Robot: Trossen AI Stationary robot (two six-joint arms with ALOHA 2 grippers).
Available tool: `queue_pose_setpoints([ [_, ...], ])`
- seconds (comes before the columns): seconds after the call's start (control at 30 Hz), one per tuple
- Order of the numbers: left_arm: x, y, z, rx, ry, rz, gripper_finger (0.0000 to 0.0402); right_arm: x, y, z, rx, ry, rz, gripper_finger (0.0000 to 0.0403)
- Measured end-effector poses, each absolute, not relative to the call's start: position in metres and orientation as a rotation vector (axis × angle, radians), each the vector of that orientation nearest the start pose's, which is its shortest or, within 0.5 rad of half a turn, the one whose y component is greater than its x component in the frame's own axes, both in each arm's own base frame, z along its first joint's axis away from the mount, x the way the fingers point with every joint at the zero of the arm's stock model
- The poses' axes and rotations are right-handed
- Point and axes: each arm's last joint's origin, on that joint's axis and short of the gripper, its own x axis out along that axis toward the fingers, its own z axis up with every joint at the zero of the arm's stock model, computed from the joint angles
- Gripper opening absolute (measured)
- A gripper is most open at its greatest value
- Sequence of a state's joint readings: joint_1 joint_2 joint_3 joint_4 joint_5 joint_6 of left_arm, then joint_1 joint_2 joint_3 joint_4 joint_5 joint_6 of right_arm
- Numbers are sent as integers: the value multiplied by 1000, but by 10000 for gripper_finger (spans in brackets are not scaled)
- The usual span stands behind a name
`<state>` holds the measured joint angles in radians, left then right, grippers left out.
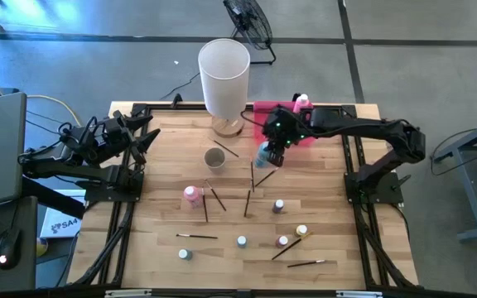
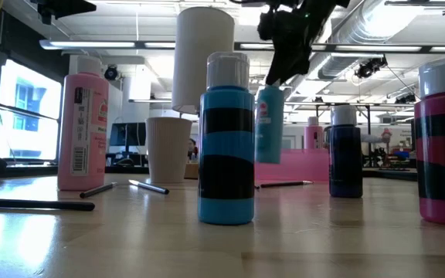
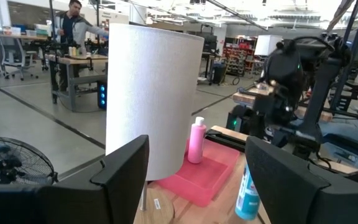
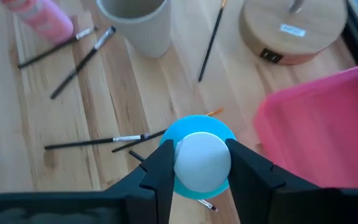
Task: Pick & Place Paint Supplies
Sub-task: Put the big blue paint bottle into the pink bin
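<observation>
The left gripper waited at the table's left edge, fingers spread wide. Right of the white cylinder, the right gripper held a teal paint bottle by its cap, lifted clear of the table beside the pink tray.

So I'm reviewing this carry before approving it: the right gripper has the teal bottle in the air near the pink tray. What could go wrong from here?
1. The right gripper pinches the teal bottle only at its white cap, so it may swing or slip.
2. A pink bottle already stands in the pink tray; a careless drop could knock it over.
3. The tall white cylinder stands right beside the tray, so the arm could brush it.
</observation>
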<state>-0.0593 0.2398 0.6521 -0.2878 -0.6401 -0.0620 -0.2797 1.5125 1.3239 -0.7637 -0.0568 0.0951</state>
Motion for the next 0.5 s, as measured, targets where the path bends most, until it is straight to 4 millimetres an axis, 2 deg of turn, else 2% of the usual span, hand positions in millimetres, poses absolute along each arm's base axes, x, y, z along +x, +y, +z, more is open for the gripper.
queue_pose_setpoints([
  [0.13,55,14,331,-111,-139,576,261,286,-90,315,301,895,-302,128],
  [0.37,55,14,331,-125,-143,575,261,251,-102,341,343,828,-437,116],
  [0.5,55,14,331,-125,-143,576,261,230,-110,352,362,796,-530,128],
])
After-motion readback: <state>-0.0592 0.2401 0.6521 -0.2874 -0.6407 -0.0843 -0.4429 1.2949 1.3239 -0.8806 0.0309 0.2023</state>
